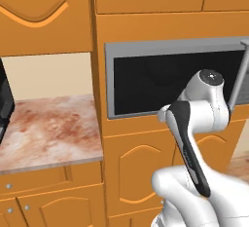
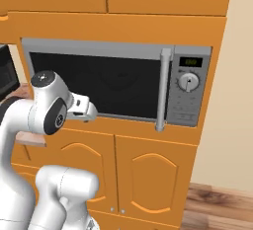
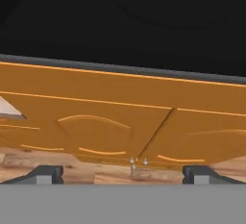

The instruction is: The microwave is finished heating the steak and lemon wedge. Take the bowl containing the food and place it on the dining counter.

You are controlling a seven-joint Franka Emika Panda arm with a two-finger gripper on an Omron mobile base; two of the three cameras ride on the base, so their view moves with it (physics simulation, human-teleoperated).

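The microwave [image 2: 104, 83] sits built into orange cabinets, its black glass door shut. Its long grey bar handle [image 2: 162, 91] stands upright beside the panel with the round dial [image 2: 188, 82]. In the left base view the microwave [image 1: 155, 82] is partly covered by my arm, and the handle [image 1: 238, 77] shows at the right edge. My gripper [image 3: 125, 175] is open, fingertips [image 3: 45, 174] wide apart, empty, and aimed at the door's lower edge, left of the handle. My hand [image 2: 81, 108] hovers close to the glass. The bowl, steak and lemon wedge are hidden behind the dark door. The dining counter is out of view.
A reddish and cream marble worktop [image 1: 48, 123] lies left of the microwave column, with a black appliance [image 1: 5, 99] at its far left. Orange cabinet doors [image 2: 143, 174] fill the space below the microwave. Wood floor [image 2: 222, 199] and a beige wall lie to the right.
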